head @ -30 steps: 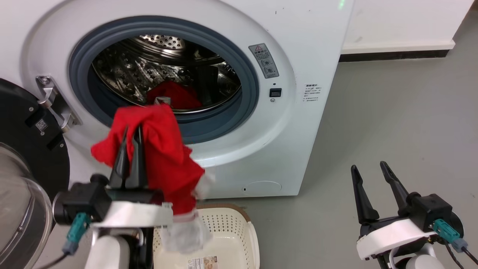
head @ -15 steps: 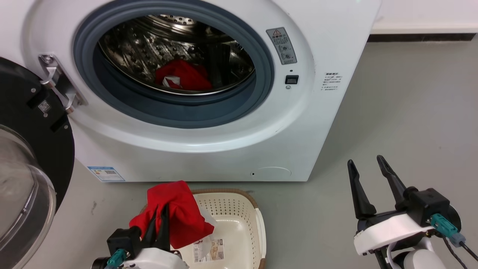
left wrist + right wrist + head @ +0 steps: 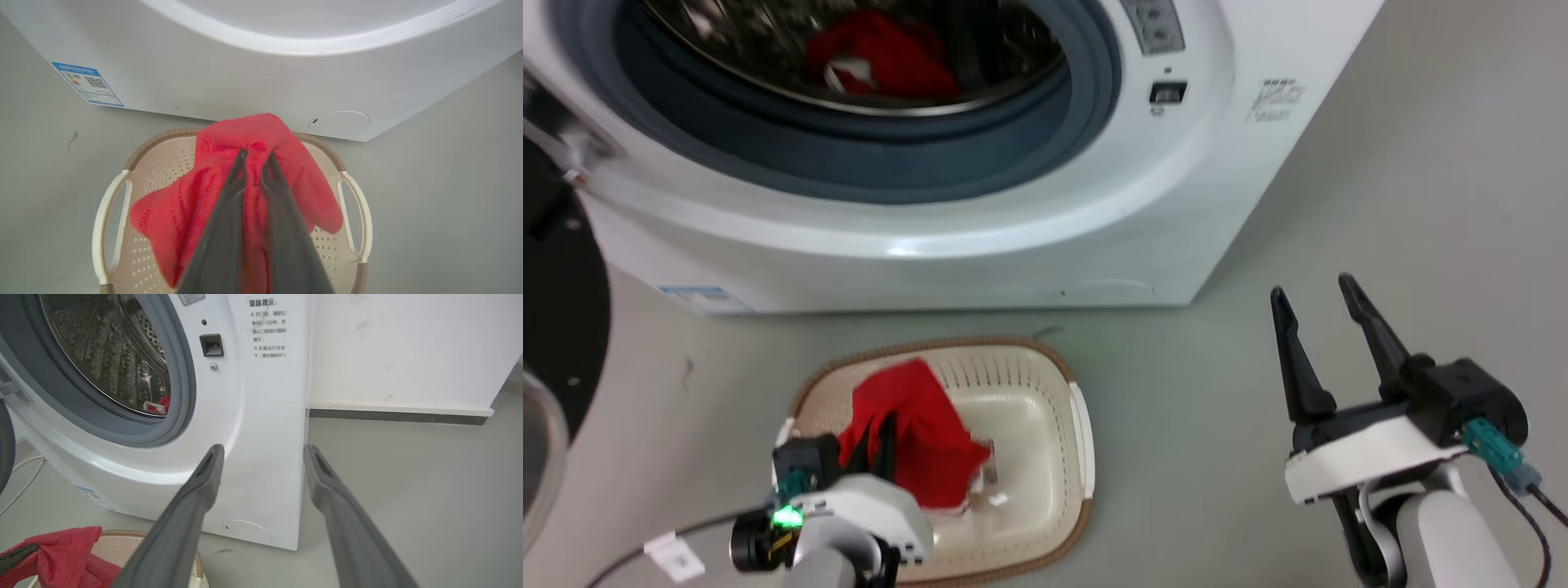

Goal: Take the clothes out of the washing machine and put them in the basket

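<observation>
My left gripper [image 3: 880, 425] [image 3: 255, 157] is shut on a red garment [image 3: 915, 437] [image 3: 253, 192], holding it above the cream basket [image 3: 1045, 392] [image 3: 112, 196] on the floor in front of the washing machine [image 3: 1013, 220]. The cloth drapes over both fingers down toward the basket's bottom. A second red garment [image 3: 882, 57] with a white patch lies in the steel drum; its edge [image 3: 161, 405] shows in the right wrist view. My right gripper [image 3: 1311, 294] [image 3: 263, 451] hangs open and empty over the floor to the right of the basket.
The machine's black-framed door [image 3: 556, 327] stands swung open at the left. A cable with a white tag [image 3: 674, 555] hangs from my left arm. A white wall with a dark skirting [image 3: 396, 416] runs behind the machine's right side.
The head camera has tilted down and forward. My left gripper has lowered the red garment from in front of the drum opening down to over the basket. The right gripper stays open.
</observation>
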Tool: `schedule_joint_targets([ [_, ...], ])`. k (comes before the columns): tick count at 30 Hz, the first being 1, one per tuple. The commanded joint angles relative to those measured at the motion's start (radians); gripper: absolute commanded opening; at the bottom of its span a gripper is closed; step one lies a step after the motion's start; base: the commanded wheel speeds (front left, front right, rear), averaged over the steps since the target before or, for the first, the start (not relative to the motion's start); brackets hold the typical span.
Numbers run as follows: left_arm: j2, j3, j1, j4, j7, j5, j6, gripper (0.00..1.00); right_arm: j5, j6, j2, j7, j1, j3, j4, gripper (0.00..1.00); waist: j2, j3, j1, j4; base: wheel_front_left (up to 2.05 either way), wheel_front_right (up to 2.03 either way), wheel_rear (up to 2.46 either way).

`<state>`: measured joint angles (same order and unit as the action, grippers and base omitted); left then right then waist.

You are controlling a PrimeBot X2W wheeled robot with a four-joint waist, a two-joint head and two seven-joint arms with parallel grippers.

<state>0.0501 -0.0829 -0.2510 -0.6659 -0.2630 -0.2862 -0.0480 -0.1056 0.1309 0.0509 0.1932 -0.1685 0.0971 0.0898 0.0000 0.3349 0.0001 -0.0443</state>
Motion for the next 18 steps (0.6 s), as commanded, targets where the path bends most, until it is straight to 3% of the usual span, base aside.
schedule_joint_targets([
  [1, 0.001, 0.008, -0.040, -0.027, -0.003, 0.004, -0.003, 0.00, 0.001, 0.000, -0.001, 0.004, -0.027, 0.007, -0.004, 1.00, 0.0000, 0.078, -0.0001, -0.017, 0.00, 0.00, 0.00],
  [18, 0.043, 0.075, -0.307, -0.345, -0.003, 0.038, -0.001, 0.00, -0.005, 0.000, -0.001, 0.044, -0.166, 0.065, 0.019, 1.00, 0.0000, 0.350, -0.0001, -0.083, 0.00, 0.00, 0.00],
])
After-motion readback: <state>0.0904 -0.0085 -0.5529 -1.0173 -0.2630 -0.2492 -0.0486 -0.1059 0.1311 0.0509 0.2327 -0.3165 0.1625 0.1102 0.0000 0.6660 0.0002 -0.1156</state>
